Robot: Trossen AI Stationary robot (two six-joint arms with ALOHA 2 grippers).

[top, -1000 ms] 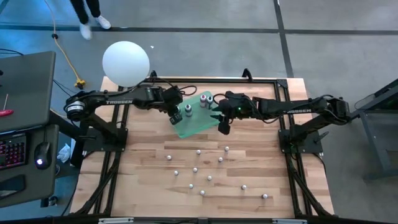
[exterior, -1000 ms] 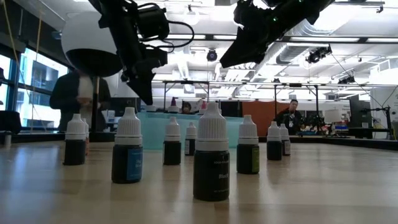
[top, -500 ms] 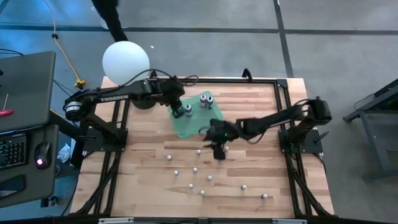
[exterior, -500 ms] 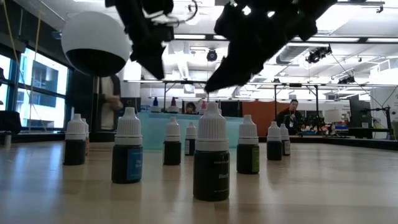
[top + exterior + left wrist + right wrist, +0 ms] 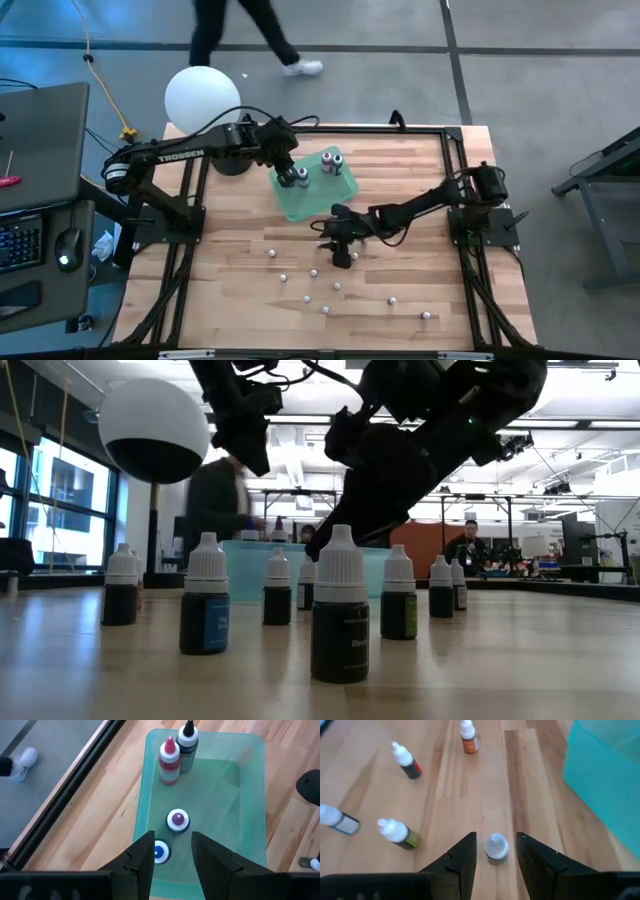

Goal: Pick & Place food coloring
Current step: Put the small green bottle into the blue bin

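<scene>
The green tray (image 5: 318,190) lies at the table's far middle with several food coloring bottles standing in it, among them a purple-marked one (image 5: 178,820) and a blue-marked one (image 5: 160,852). My left gripper (image 5: 172,857) hangs open above these two, touching nothing. Several more food coloring bottles stand loose on the wood nearer the front (image 5: 313,272). My right gripper (image 5: 495,857) is low over the table, just near of the tray (image 5: 600,775). It is open, with one finger on either side of a white-capped bottle (image 5: 496,846) and apart from it.
A white sphere lamp (image 5: 203,100) stands at the table's far left corner. Other loose bottles stand close around my right gripper (image 5: 404,833), (image 5: 407,762), (image 5: 467,737). A person walks on the floor beyond the far edge (image 5: 250,30). Bare wood lies to the table's right.
My right gripper has swung from above the tray toward the table's near edge and come down low among the loose bottles, tipping further down. My left gripper has risen above the tray, where a bottle now stands below it beside another.
</scene>
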